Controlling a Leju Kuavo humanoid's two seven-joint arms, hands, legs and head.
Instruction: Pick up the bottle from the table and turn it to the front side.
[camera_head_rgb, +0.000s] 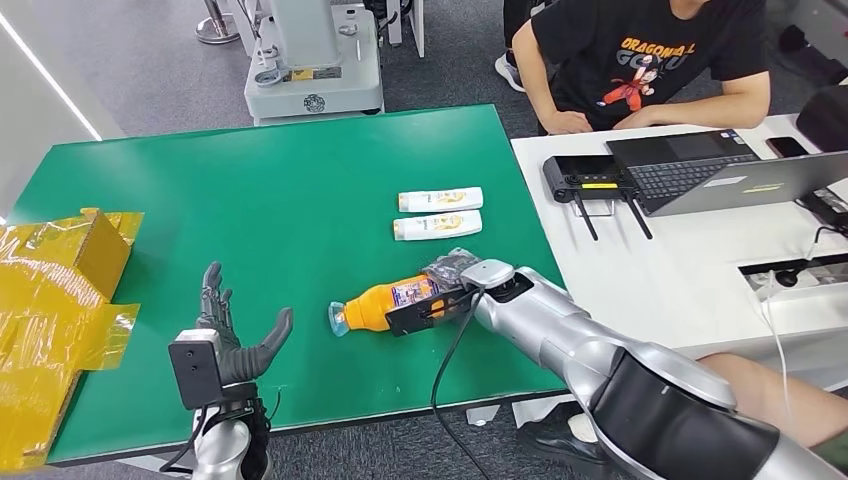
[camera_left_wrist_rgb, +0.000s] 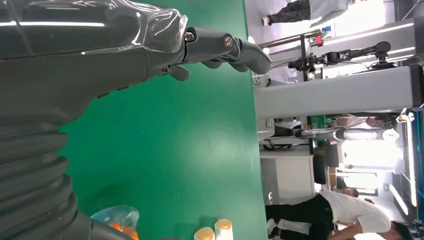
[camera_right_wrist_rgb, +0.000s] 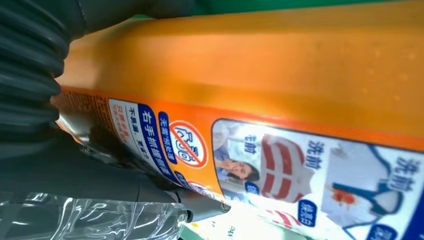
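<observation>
Three views, taken at the same moment.

Head view: orange bottle (camera_head_rgb: 385, 303) lying on its side on the green table (camera_head_rgb: 300, 160), clear cap end pointing toward the robot's left, base end under the right hand (camera_head_rgb: 455, 280). Right hand laid over that base end from above, fingers draped on the label; probably closing for the lift, though whether the grasp is complete cannot be told. Left hand (camera_head_rgb: 232, 330) held upright near the table's near edge, fingers spread, holding nothing, well apart from the bottle — likely parked there, ready to receive or steady the bottle for the turn. Two white bottles (camera_head_rgb: 440, 212) side by side farther back, apart from the orange one. Yellow box (camera_head_rgb: 60, 300) at the left edge; person seated at the white desk (camera_head_rgb: 640, 250) with a laptop (camera_head_rgb: 720, 170).

Left wrist view: left hand (camera_left_wrist_rgb: 215, 45) with fingers extended over bare green table (camera_left_wrist_rgb: 175, 150), gripping nothing. Cap end of the orange bottle (camera_left_wrist_rgb: 117, 220) and the tops of the white bottles (camera_left_wrist_rgb: 214, 232) at the picture's edge, away from the fingers.

Right wrist view: orange bottle (camera_right_wrist_rgb: 260, 75) pressed close against the right hand (camera_right_wrist_rgb: 45, 100), printed back label with Chinese text facing the camera, so seemingly not yet turned to its front. Finger closure hidden.
</observation>
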